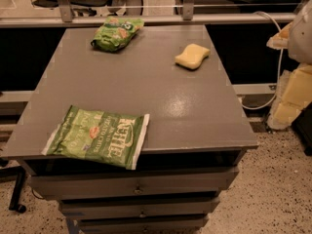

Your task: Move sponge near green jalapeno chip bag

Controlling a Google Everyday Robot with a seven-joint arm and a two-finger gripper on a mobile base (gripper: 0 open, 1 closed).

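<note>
1. Table (161, 96): a flat, matt grey rectangular top with a faint sheen towards the front right corner. Three shallow grey drawers (136, 185) with small knobs are stacked under the front edge.
2. Sponge (192, 56): a small, pale yellow foam block with rounded ends and pinched, wavy sides. It lies flat near the far right corner, a little in from the right edge and well apart from both bags.
3. Kettle bag (97, 136): a large, flat green foil bag with white lettering, white crimped ends and a small red mark. It lies at the front left corner, skewed to the edges, with its nearest corner hanging over the front edge.
4. Small bag (117, 33): a puffy, crinkled bright-green bag with orange marks, lying near the far edge, left of its middle.
5. Gripper (288, 104): pale yellow, blocky parts beyond the right edge of the table, above the floor and touching nothing on the table. Its jaws are spread wide.
6. Floor (273, 189): pale and finely speckled. A white cable (280, 72) loops down beside the right edge.
</note>
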